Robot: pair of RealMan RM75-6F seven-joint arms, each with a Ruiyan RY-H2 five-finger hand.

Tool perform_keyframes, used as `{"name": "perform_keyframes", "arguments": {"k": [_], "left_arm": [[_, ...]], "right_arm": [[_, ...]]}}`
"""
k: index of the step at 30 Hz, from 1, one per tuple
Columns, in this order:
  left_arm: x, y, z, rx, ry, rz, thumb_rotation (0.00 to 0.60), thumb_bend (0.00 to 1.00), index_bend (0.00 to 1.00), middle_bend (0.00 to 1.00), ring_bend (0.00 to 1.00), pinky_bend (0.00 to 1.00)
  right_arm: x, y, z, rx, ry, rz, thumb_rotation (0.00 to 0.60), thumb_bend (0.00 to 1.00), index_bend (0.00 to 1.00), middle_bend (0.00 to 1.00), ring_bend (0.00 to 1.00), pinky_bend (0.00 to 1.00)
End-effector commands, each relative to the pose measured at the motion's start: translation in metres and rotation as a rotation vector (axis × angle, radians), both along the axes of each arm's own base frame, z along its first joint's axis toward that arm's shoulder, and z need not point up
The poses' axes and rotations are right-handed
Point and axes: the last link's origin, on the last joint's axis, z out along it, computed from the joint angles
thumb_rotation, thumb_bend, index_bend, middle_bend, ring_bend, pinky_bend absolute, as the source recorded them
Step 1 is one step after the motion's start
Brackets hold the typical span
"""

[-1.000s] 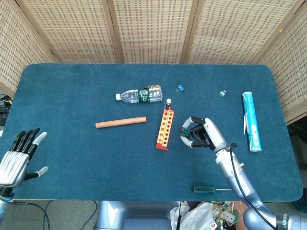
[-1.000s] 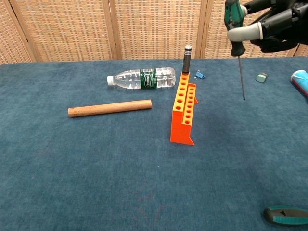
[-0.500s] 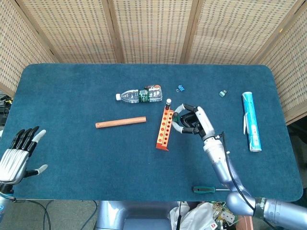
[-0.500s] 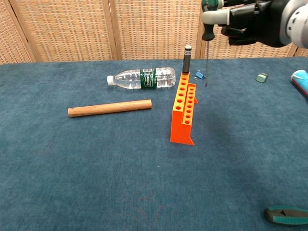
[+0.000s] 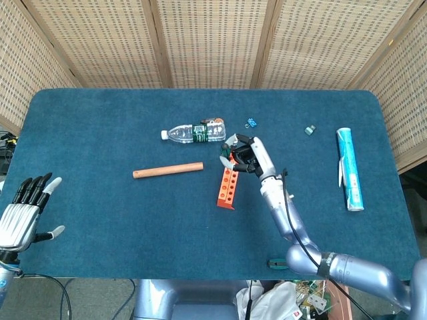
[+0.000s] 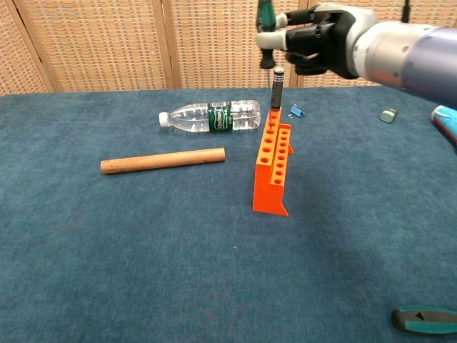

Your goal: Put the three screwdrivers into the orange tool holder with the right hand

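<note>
Right hand [image 6: 325,46] pinches a green-handled screwdriver [image 6: 265,32] upright by the handle, above the orange tool holder [image 6: 274,161]. Appears light, rigid, thin-shafted; handle grip seems best. Left hand [image 5: 20,217] spread, empty.

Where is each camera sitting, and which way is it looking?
Head view: high up, looking almost straight down on the table; shows the open left hand and the right hand with its arm.
Chest view: low at the table's near edge, looking across it to the wicker screens; shows only the right hand.
Both show the holder, bottle, wooden rod, and the right hand's screwdriver.
</note>
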Motion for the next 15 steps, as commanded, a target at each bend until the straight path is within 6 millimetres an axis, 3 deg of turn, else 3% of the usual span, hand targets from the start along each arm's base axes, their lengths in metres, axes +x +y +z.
{"name": "perform_keyframes", "arguments": {"k": [1,15], "left_arm": [[0.0001,0.0005,0.0,0.0,0.001,0.0,0.6,0.0,0.0,0.0,0.0,0.0],[-0.0007,0.0011,-0.0007,-0.002,0.003,0.005,0.6,0.0,0.0,0.0,0.0,0.0]], "right_arm": [[0.0059,-0.004,-0.0043,0.005,-0.002,0.002,0.6,0.57,0.63,0.96,0.86,1.0],[0.0005,-0.01,-0.0001,0.002,0.004,-0.01,0.6,0.57,0.65,0.96,0.86,1.0]]}}
